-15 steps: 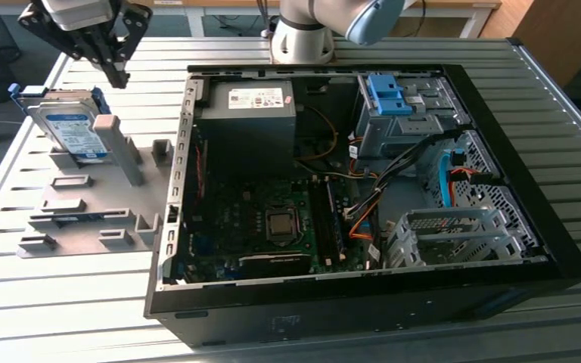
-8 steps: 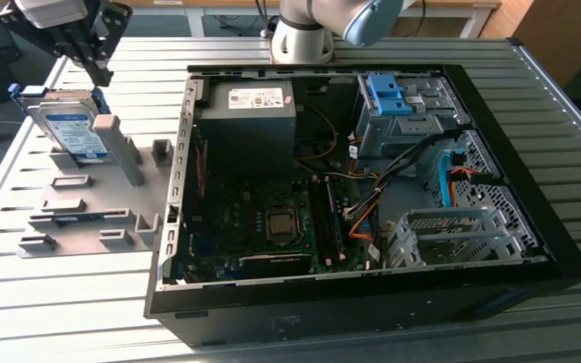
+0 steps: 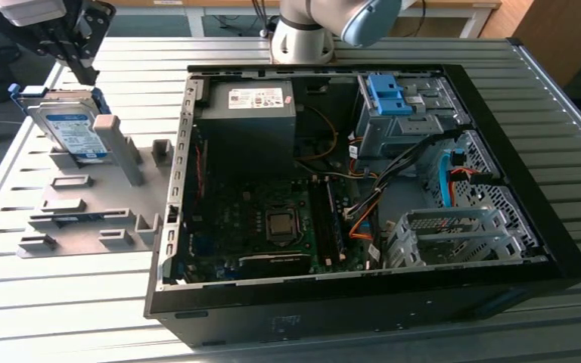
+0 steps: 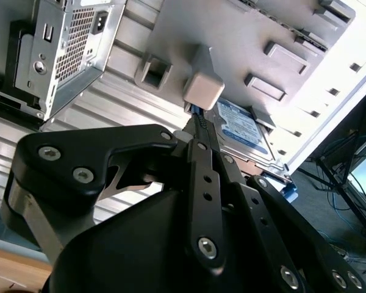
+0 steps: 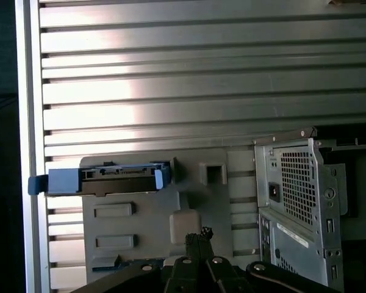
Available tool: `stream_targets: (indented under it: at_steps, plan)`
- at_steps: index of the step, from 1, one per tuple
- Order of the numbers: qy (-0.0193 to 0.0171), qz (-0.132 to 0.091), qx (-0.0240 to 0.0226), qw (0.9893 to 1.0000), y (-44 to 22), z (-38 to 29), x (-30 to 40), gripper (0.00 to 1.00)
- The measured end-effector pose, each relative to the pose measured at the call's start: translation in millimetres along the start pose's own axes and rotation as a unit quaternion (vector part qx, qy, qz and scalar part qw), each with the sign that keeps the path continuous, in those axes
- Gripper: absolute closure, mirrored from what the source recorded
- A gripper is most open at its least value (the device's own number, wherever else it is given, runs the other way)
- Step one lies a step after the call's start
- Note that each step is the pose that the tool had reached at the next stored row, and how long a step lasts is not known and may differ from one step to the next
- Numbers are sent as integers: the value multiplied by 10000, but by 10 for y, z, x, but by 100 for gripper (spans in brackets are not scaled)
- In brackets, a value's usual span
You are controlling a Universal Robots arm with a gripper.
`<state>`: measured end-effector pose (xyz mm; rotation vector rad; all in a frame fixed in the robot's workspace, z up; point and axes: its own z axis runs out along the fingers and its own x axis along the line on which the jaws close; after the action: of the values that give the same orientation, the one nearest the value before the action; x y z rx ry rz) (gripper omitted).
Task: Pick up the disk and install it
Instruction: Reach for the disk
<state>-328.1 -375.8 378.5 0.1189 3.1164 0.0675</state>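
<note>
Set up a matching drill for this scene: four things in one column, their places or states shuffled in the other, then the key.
Things
1. disk
2. gripper
3. black box
4. blue clip

Places or states
A. Inside the open computer case, white sticker on top
B. Above the grey holder, shut, holding nothing
C. On a grey metal cage inside the case
D. Propped on edge in the grey holder, outside the case

Pairs: 1-D, 2-B, 3-A, 4-C
</note>
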Motion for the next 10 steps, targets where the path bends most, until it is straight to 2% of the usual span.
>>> stream_targets:
  at_steps: [4, 10]
  plan:
    - [1, 0, 0, 10000, 2, 1, 36, 89]
    - [3, 1, 0, 10000, 2, 2, 37, 89]
